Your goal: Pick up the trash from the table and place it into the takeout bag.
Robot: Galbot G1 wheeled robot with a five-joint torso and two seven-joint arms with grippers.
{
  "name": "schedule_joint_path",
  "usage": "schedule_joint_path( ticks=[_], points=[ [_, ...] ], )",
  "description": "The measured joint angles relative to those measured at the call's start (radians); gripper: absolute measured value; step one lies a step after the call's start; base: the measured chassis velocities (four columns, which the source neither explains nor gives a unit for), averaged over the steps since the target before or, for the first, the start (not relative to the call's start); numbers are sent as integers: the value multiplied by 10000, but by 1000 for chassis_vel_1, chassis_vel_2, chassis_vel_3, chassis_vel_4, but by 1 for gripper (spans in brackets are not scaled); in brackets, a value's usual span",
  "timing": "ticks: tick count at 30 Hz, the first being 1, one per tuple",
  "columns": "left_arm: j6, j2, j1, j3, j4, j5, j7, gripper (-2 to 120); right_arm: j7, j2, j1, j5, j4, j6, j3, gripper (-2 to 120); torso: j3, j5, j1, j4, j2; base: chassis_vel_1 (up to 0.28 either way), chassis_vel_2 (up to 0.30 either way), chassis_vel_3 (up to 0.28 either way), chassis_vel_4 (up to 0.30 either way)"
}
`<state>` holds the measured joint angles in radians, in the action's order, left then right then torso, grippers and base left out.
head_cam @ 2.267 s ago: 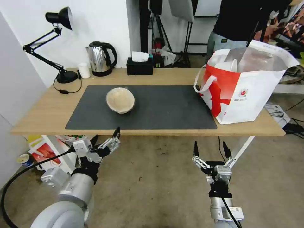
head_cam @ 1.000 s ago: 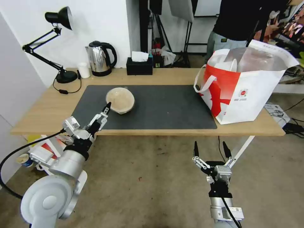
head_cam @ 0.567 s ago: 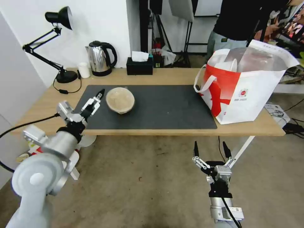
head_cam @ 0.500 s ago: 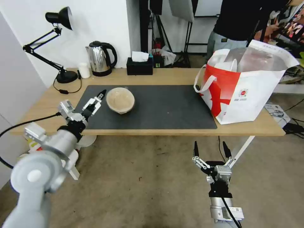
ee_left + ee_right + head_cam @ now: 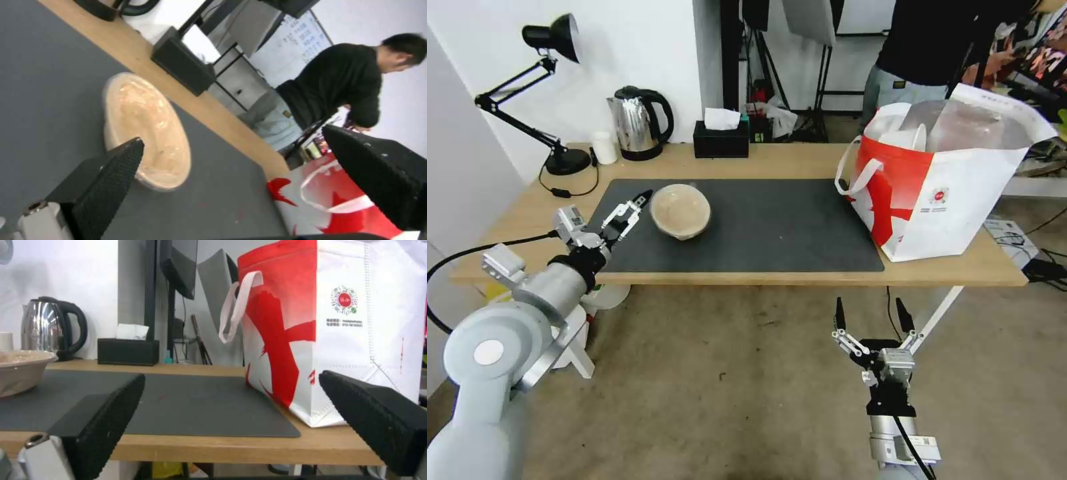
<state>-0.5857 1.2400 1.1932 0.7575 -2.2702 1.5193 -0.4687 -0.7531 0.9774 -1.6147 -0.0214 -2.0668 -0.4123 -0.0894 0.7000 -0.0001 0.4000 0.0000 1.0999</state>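
We had the left gripper [image 5: 627, 212] spread wide just beside the bowl [image 5: 680, 211]; fingers needed to straddle its rim squarely.

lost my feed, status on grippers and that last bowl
Left gripper open, beside the beige bowl, not touching. Right gripper open, parked low before the table. Bowl lidded, on the mat. Takeout bag open; path clear.

The bowl [image 5: 680, 211] is beige; the mat [image 5: 774, 227] is dark grey; the bag [image 5: 940, 193] is white with a red panel.
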Motion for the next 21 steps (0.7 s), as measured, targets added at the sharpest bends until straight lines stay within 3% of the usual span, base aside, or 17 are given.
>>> schedule_joint_path(
  ticks=[12, 21],
  points=[
    [-295, -682, -353, -42, 629, 42, -305, 100, 0, 0, -1, 0, 0, 0, 0, 100, 0, 0, 0, -1, 0, 0, 0, 0, 0],
    [-533, -1383, -867, -199, 1256, 1167, -538, 100, 0, 0, -1, 0, 0, 0, 0, 100, 0, 0, 0, -1, 2, 0, 0, 0, 0]
  ],
)
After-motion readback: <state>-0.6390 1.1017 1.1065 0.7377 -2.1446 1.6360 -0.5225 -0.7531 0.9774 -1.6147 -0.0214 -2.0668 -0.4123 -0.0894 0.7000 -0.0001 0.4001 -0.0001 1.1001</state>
